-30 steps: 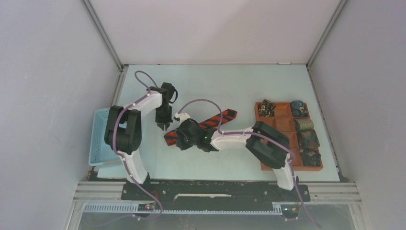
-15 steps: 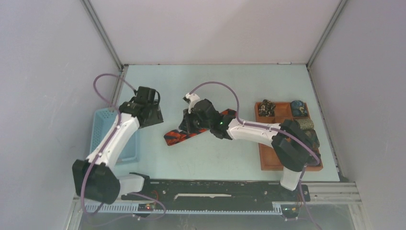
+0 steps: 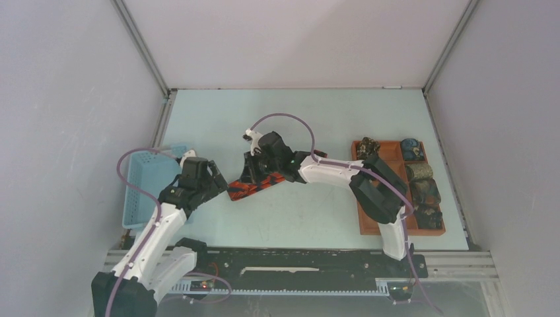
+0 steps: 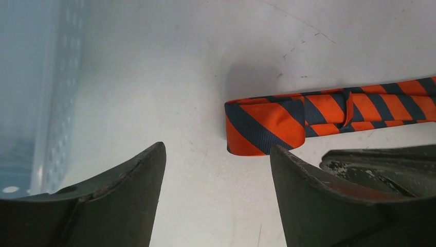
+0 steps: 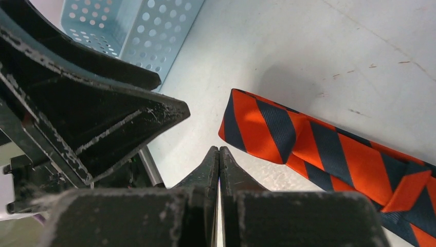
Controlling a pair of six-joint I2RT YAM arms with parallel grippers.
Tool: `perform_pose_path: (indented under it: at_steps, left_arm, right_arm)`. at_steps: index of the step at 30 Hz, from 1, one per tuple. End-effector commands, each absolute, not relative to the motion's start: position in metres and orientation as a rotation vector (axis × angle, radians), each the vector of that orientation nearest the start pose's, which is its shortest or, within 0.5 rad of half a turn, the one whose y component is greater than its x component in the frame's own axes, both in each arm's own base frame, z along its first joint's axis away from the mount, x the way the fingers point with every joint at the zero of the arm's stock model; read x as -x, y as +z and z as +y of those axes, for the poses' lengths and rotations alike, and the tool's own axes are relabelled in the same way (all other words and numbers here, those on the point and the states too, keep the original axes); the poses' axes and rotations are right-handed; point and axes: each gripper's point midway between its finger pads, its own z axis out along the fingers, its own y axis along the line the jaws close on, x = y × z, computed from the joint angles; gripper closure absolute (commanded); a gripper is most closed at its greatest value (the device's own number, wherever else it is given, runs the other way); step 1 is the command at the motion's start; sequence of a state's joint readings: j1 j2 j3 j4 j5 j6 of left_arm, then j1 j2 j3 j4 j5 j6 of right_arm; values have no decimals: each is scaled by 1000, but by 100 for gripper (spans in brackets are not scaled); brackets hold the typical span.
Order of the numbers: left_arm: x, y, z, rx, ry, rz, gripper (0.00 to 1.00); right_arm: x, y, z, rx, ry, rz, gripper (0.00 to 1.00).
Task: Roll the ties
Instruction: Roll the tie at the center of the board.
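Left wrist shows your left gripper (image 4: 216,154) with jaws spread, facing the folded end of the orange-and-navy striped tie (image 4: 272,121); your right gripper (image 5: 219,153) has jaws pressed together beside it.

The left gripper (image 4: 216,154) has its jaws spread wide apart; the right gripper (image 5: 219,150), just opposite, has its fingers pressed together.

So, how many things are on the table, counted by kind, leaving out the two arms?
Striped tie: 1
Rolled ties: 5 in view, all in the tray
Blue basket: 1
Brown tray: 1
Total: 8
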State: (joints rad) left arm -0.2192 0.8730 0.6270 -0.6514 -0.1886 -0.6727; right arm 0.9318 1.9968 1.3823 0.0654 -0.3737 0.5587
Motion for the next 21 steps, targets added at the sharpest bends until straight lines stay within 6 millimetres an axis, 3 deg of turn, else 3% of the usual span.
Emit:
perform_pose_path:
  at_steps: [1, 8, 21]
  left_arm:
    - [-246, 110, -53, 693, -302, 2220, 20]
    - [-247, 100, -59, 683, -351, 2202, 22]
    - [-252, 84, -75, 617, -440, 2232, 23]
  right_arm:
    - [-257, 125, 500, 698, 1298, 2246, 100]
    - [-264, 107, 505, 697, 1293, 2290, 100]
    - [-270, 70, 496, 664, 1244, 2379, 100]
